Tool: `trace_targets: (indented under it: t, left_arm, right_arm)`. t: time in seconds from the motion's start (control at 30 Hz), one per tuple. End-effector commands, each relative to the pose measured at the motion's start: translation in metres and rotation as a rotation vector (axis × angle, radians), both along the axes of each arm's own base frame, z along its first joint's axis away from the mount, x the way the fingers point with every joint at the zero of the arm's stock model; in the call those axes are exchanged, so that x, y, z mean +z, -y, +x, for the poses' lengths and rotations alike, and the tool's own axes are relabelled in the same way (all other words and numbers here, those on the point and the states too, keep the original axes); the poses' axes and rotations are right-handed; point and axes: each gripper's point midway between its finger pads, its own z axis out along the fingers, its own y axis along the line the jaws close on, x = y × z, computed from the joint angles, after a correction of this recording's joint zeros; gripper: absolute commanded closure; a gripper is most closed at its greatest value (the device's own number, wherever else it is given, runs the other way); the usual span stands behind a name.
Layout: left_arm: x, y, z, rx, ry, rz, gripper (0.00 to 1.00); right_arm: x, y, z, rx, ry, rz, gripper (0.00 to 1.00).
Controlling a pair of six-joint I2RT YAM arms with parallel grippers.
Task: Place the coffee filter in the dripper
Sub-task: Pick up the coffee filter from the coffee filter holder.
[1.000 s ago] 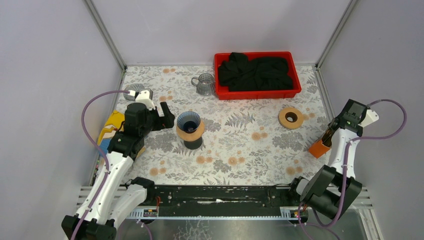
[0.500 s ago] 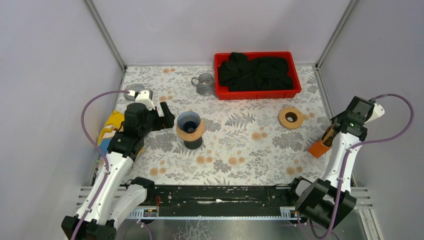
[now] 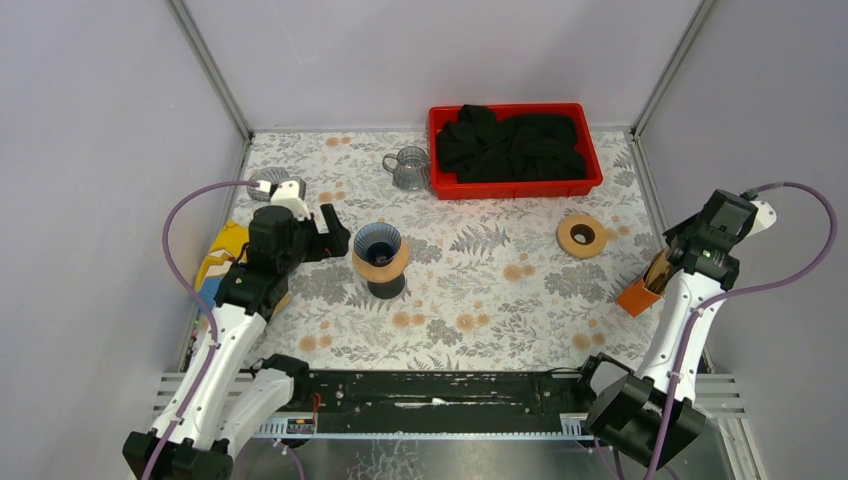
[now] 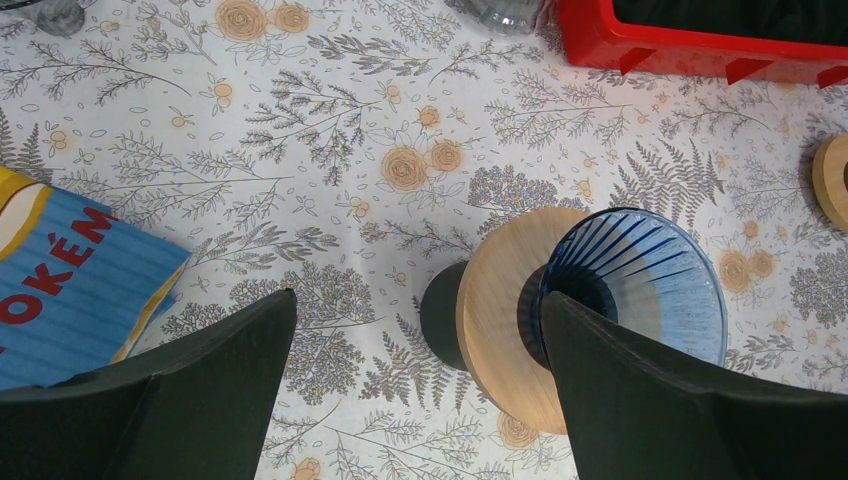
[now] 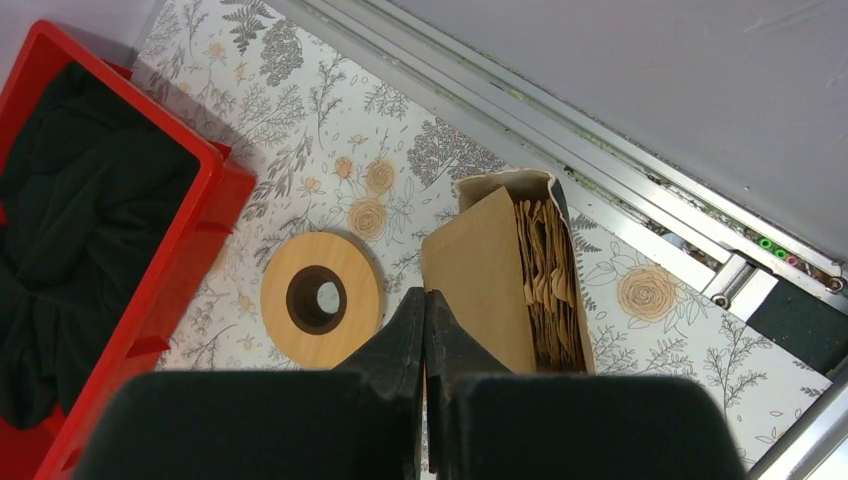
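My left pincer (image 4: 415, 325) gapes wide, released, just beside the blue glass dripper (image 4: 640, 290), which stands on the floral bench (image 4: 300, 150). My right pincer (image 5: 425, 305) is clenched on one filter and hovers over the other brown coffee filters (image 5: 548, 270). They sit in their cardboard sleeve (image 5: 480, 270) at the bench's right edge, well apart from the dripper.

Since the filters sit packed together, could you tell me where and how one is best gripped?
Probably pinch the exposed rim of one coffee filter, coming from above through the open mouth of the brown box: the filters stand on edge inside, walled in elsewhere.
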Motion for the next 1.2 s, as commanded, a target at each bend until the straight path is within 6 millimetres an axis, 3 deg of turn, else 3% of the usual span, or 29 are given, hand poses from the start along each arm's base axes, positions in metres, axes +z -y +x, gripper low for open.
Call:
trace_targets:
  t: [0.0, 0.17, 0.33, 0.67, 1.03, 1.17]
  left_arm:
    - [0.014, 0.003, 0.007, -0.022, 0.074, -0.005, 0.00]
    - [0.016, 0.005, 0.007, -0.033, 0.080, -0.010, 0.00]
    - [0.018, 0.009, 0.006, -0.054, 0.087, -0.019, 0.00]
    - [0.034, 0.023, 0.000, -0.139, 0.141, -0.065, 0.00]
    - [0.063, 0.058, -0.007, -0.282, 0.148, -0.202, 0.00]
    - [0.068, 0.071, -0.010, -0.329, 0.134, -0.258, 0.00]
  right_arm:
    - [0.041, -0.002, 0.000, 0.025, 0.081, -0.057, 1.00]
    - [0.053, -0.010, 0.002, 0.064, 0.107, -0.047, 1.00]
    - [0.078, -0.020, 0.002, 0.110, 0.159, -0.059, 1.00]
    - [0.114, -0.074, 0.024, 0.385, 0.325, 0.052, 1.00]
    - [0.114, -0.135, 0.048, 0.657, 0.475, 0.256, 1.00]
    - [0.109, -0.170, 0.059, 0.751, 0.482, 0.297, 1.00]
